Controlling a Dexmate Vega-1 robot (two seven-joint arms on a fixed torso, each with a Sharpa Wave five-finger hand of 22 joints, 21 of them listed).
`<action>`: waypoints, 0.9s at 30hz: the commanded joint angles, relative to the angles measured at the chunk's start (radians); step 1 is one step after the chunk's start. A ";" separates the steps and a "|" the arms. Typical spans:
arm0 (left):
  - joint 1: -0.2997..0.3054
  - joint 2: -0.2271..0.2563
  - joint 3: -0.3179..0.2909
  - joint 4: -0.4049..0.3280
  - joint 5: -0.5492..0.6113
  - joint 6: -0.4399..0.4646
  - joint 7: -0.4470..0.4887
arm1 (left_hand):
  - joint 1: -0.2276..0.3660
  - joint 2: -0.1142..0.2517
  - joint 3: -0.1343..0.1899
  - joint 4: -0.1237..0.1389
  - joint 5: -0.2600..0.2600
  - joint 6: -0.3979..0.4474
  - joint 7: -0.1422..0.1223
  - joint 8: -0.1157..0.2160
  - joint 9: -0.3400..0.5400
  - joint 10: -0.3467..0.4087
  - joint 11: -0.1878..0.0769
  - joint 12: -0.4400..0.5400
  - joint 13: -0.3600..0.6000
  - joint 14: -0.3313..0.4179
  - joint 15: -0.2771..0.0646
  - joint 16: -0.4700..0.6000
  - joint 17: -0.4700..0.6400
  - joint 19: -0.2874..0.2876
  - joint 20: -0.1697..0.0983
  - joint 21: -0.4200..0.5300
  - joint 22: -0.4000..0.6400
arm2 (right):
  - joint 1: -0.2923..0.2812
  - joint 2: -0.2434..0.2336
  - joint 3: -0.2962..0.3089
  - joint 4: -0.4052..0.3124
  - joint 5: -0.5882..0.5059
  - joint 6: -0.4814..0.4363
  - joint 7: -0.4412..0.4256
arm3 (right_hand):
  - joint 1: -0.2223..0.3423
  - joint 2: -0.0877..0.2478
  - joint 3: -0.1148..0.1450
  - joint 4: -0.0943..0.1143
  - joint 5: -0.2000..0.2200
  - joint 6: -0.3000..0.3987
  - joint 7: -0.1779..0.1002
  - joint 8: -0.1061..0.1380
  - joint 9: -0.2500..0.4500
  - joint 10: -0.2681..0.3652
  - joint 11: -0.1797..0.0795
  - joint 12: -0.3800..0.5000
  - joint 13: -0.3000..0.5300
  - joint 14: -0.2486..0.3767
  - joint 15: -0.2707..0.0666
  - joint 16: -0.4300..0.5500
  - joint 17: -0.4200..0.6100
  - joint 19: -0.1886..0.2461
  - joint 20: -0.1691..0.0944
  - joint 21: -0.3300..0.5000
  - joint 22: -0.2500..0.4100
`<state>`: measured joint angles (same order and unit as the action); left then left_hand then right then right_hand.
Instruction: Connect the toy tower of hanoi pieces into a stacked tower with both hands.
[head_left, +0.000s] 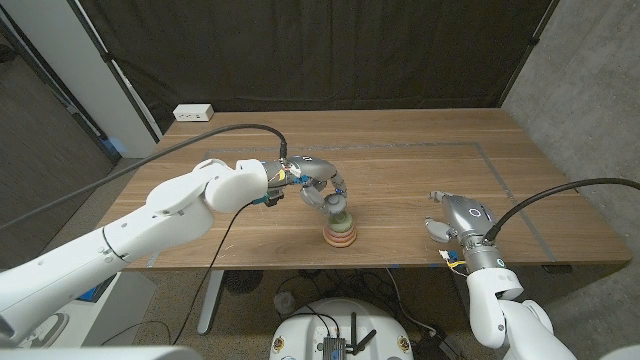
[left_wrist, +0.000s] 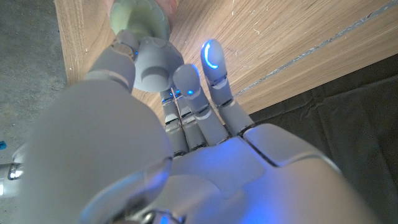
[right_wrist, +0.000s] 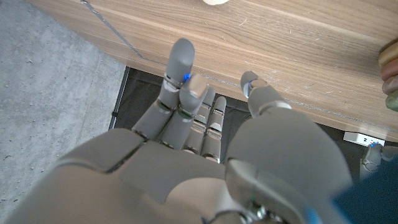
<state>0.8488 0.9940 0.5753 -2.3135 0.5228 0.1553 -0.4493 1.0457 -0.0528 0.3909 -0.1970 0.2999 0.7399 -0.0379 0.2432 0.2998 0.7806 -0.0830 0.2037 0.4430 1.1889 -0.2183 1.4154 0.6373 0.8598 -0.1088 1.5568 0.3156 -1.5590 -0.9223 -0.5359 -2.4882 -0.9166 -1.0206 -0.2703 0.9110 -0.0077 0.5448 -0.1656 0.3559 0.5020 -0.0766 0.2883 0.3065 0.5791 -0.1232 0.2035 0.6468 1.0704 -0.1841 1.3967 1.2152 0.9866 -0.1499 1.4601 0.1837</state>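
**One stacked tower, left hand holding a grey piece just above it**

One tower (head_left: 341, 232) of toy pieces stands on the wooden tabletop (head_left: 400, 170), near the front edge and a little left of the middle. From the head view it counts as about three rings: an orange base ring, a reddish-pink ring above it, and a pale green piece (head_left: 340, 210) on top; whether more thin rings lie between them is too small to tell.

The left hand (head_left: 318, 184) reaches in from the left and sits over the tower, its fingers curled down around a grey piece just above the green top piece. In the left wrist view the thumb and fingers (left_wrist: 186, 81) close against that grey piece.

The right hand (head_left: 455, 220) stands well apart to the right of the tower, near the front edge, fingers apart and holding nothing.

A white power strip (head_left: 194, 113) lies at the tabletop's far left corner.
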 joint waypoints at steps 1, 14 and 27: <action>-0.027 -0.041 0.036 0.037 0.031 -0.025 -0.038 | 0.033 0.035 0.027 0.029 0.005 0.004 0.002 -0.002 0.006 0.123 -0.122 0.002 0.148 0.005 -0.002 -0.006 0.002 0.005 -0.105 0.003 0.003 | 0.007 -0.008 -0.006 -0.004 0.012 -0.015 -0.010 | 0.003 0.006 -0.003 0.001 0.007 0.007 0.001 0.004 0.002 0.010 0.000 0.000 0.001 0.006 -0.035 0.000 0.003 0.004 -0.070 -0.005 0.002; -0.022 -0.045 0.037 0.046 0.036 -0.022 -0.051 | 0.037 0.035 0.023 0.029 0.005 0.004 0.002 -0.007 0.010 0.121 -0.123 0.002 0.152 0.013 -0.002 -0.009 0.013 0.003 -0.105 0.001 0.001 | 0.028 -0.015 -0.013 0.003 0.034 -0.016 -0.017 | 0.004 0.008 -0.003 0.001 0.009 0.006 0.002 0.003 0.002 0.011 -0.001 0.000 0.001 0.006 -0.035 -0.001 0.003 0.004 -0.070 -0.005 0.002; -0.030 -0.058 0.053 0.053 0.053 -0.019 -0.068 | 0.038 0.036 0.021 0.030 0.005 0.002 0.002 -0.010 0.012 0.119 -0.121 0.000 0.150 0.014 -0.002 -0.012 0.018 0.004 -0.105 0.002 0.004 | 0.025 -0.023 -0.012 0.002 0.059 -0.019 -0.043 | 0.004 0.008 -0.003 0.001 0.010 0.008 0.001 0.004 0.002 0.010 0.000 -0.001 0.002 0.007 -0.035 0.001 0.004 0.004 -0.070 -0.005 0.001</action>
<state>0.8251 0.9461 0.6171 -2.2678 0.5665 0.1336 -0.5014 1.0466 -0.0536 0.3866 -0.1927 0.3002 0.7385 -0.0370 0.2354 0.3102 0.7773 -0.0864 0.2002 0.4717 1.1899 -0.2198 1.4000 0.6513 0.8597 -0.1088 1.5568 0.3182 -1.5343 -0.9378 -0.5466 -2.4866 -0.8749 -1.0361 -0.2971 0.9110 -0.0077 0.5448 -0.1656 0.3559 0.5019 -0.0766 0.2883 0.3065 0.5790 -0.1232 0.2035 0.6469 1.0704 -0.1841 1.3967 1.2150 0.9866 -0.1499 1.4601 0.1837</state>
